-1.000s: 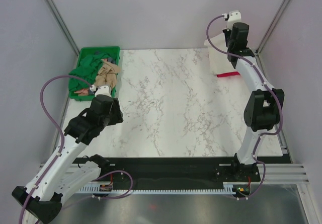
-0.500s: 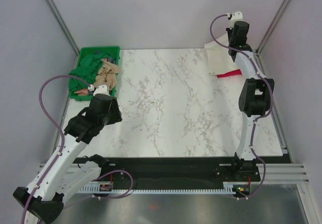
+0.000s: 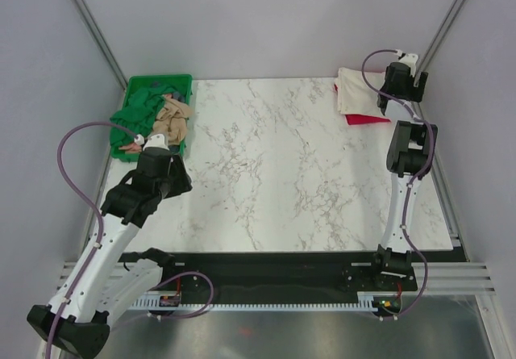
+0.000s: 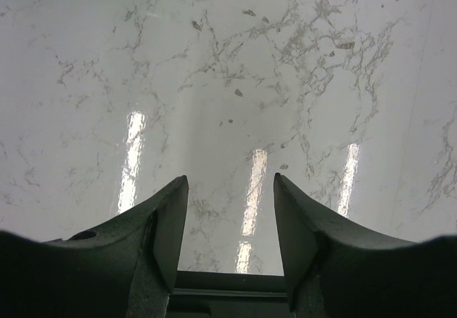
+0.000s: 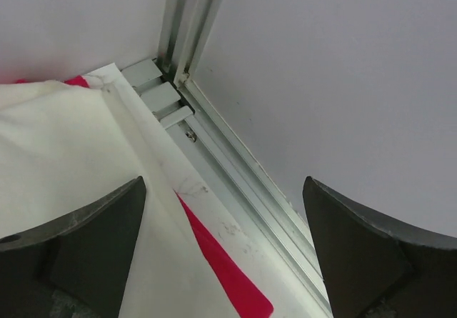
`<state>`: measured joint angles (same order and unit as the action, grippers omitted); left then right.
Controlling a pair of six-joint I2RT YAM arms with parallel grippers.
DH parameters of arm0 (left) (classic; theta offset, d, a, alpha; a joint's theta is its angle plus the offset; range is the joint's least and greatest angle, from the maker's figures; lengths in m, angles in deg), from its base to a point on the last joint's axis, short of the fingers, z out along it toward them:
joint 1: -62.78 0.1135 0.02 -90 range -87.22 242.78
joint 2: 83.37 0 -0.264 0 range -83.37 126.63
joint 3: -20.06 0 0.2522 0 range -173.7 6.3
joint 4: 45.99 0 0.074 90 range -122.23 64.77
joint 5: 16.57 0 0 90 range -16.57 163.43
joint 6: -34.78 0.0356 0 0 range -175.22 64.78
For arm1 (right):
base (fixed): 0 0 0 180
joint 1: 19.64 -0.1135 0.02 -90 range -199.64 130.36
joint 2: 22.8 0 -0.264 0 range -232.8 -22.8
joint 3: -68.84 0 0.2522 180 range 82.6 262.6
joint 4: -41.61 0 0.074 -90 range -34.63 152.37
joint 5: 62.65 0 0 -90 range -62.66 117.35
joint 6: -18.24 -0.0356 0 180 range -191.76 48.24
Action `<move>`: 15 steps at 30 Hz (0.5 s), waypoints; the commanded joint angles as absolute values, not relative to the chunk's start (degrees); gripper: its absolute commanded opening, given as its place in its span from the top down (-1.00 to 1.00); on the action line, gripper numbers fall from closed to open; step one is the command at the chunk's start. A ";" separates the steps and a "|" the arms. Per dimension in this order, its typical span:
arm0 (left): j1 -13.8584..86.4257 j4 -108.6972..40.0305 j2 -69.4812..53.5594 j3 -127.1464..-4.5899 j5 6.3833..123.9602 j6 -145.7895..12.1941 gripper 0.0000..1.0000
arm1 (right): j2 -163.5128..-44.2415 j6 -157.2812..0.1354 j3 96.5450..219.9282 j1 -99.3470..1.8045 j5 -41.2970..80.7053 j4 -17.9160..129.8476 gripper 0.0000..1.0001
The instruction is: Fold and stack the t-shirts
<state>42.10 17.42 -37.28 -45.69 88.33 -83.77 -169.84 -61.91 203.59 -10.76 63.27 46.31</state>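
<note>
Cream-white t-shirt (image 3: 357,91): folded flat at the table's far right corner, on top of a red t-shirt (image 3: 364,118) whose strip shows along its near edge and right side. The fold is roughly square and sits slightly skewed to the table edges; no long axis can be told. Right gripper (image 5: 221,189): just right of the stack over the corner, fingers spread wide, holding nothing. Dark green t-shirt (image 3: 139,110) and tan t-shirt (image 3: 171,121): crumpled in a green crate (image 3: 159,77) at the far left corner. Left gripper (image 4: 230,182): near the crate over bare marble, fingers parted, empty. Table (image 3: 274,165): white veined marble, with grey walls and an aluminium frame post (image 5: 191,18).
</note>
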 commanded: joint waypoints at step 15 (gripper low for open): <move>43.97 14.27 -38.28 -45.47 83.28 -80.00 -0.22 | -118.10 -100.97 170.62 -13.84 52.77 36.14 -0.96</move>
